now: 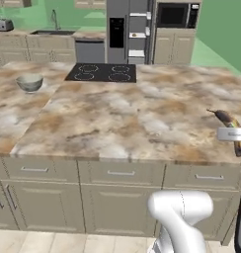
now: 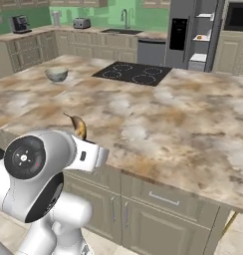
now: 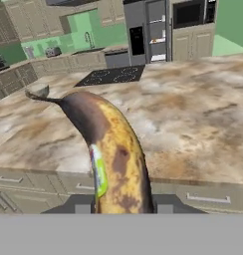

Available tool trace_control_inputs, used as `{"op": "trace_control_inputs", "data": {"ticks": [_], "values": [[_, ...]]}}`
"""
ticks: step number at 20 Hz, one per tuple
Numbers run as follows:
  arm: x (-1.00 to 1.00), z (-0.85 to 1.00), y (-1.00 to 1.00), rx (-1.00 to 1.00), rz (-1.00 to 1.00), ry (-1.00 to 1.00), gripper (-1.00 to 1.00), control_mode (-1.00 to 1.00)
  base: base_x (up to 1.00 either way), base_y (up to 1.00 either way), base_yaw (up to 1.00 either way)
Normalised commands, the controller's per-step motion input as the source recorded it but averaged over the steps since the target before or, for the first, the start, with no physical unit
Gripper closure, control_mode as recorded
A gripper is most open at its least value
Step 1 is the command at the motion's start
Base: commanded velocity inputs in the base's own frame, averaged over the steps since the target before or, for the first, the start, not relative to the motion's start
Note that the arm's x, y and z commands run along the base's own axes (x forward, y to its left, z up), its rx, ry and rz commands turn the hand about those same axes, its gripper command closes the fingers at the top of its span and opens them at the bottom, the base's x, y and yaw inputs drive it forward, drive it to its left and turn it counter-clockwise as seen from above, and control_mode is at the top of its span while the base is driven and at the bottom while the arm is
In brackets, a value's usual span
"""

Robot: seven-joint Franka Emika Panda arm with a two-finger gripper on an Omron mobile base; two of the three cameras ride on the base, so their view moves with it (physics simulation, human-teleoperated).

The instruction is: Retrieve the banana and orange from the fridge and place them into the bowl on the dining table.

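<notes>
Marbled tabletop with cooktop far; we see bowl far left, fridge open behind, fingers pinching banana over near right edge.

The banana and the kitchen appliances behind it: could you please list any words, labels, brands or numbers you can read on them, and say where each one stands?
No text can be read anywhere.
Sticker on the banana: a green and white strip with red edging, too blurred to read.
Fridge dispenser panel: plain black, no legible marks.
Cooktop: ring outlines only, no numbers.
Microwave: dark front, nothing legible.
</notes>
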Motion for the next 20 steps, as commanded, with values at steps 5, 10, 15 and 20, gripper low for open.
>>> {"op": "trace_control_inputs", "data": {"ticks": [5, 10, 15, 20], "values": [[0.00, 0.00, 0.00, 0.00, 0.00, 0.00, 1.00, 1.00, 0.00, 1.00, -0.14], [0.00, 0.00, 0.00, 0.00, 0.00, 0.00, 1.00, 1.00, 0.01, 1.00, -0.12], [0.00, 0.00, 0.00, 0.00, 0.00, 0.00, 1.00, 1.00, 0.08, 1.00, -0.11], [0.00, 0.00, 0.00, 0.00, 0.00, 0.00, 1.00, 1.00, 0.15, 1.00, -0.12]]}}
